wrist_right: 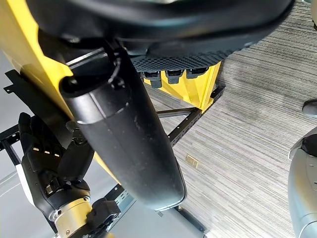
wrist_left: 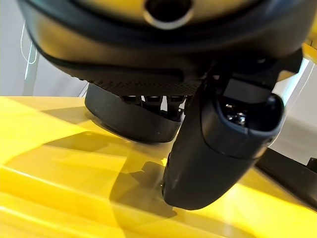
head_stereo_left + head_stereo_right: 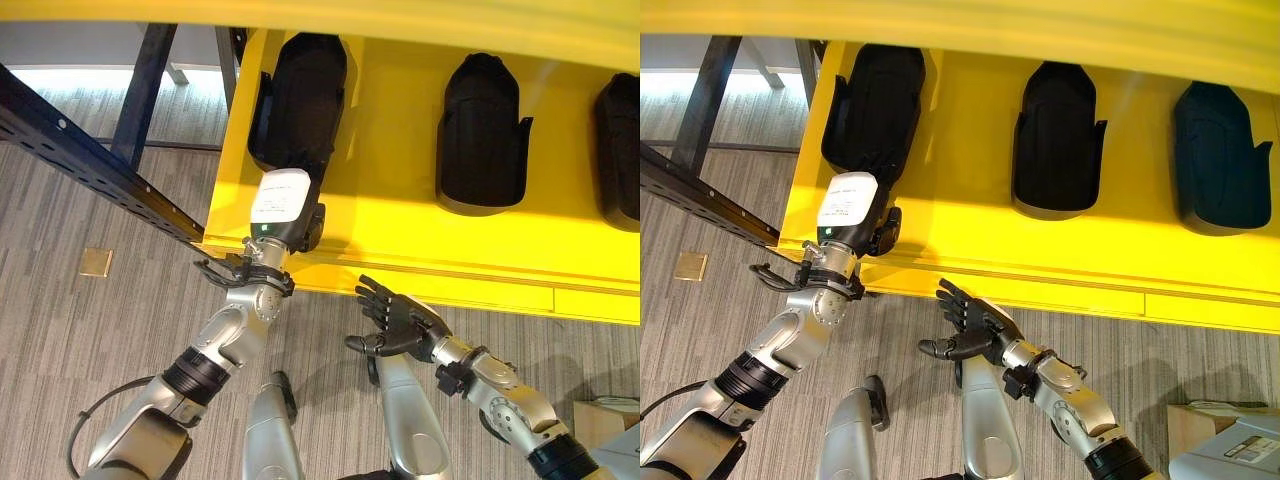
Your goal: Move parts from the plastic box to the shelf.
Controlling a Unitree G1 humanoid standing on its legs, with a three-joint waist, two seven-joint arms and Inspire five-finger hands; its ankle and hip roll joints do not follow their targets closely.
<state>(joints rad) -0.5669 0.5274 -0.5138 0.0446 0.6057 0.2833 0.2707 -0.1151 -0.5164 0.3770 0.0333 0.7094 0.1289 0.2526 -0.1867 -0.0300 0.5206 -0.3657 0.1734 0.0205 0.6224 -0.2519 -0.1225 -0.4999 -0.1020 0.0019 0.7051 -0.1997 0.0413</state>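
We see the left hand (image 3: 290,215) reaching onto the yellow shelf (image 3: 400,240), its white-covered back turned up toward the head camera; its fingers run forward under or against the nearest black part (image 3: 300,95) and are hidden there, so we cannot tell whether they grip it or merely touch it; in its own wrist view the thumb (image 2: 218,148) stands out large and dark just above the shelf surface, and the fingers beyond it are only a row of small shapes at the part's upper rim, too cramped to read.

The right hand (image 3: 395,320) hangs below the shelf's front lip, near but apart from it, fingers straight and loosely fanned, holding nothing; past it in the right wrist view we make out the left hand and the shelf's edge, with striped grey carpet (image 1: 257,124) beyond.

Further along the shelf from the left hand lie a second black part (image 3: 482,130) and a third (image 3: 1220,155); the third is cut by the picture's edge in the left eye view; the shelf's upper board hides the tops of all three.

A dark perforated rail (image 3: 90,160) runs off beside the left arm; a cardboard box (image 3: 1225,440) is cropped at the corner below the right arm.
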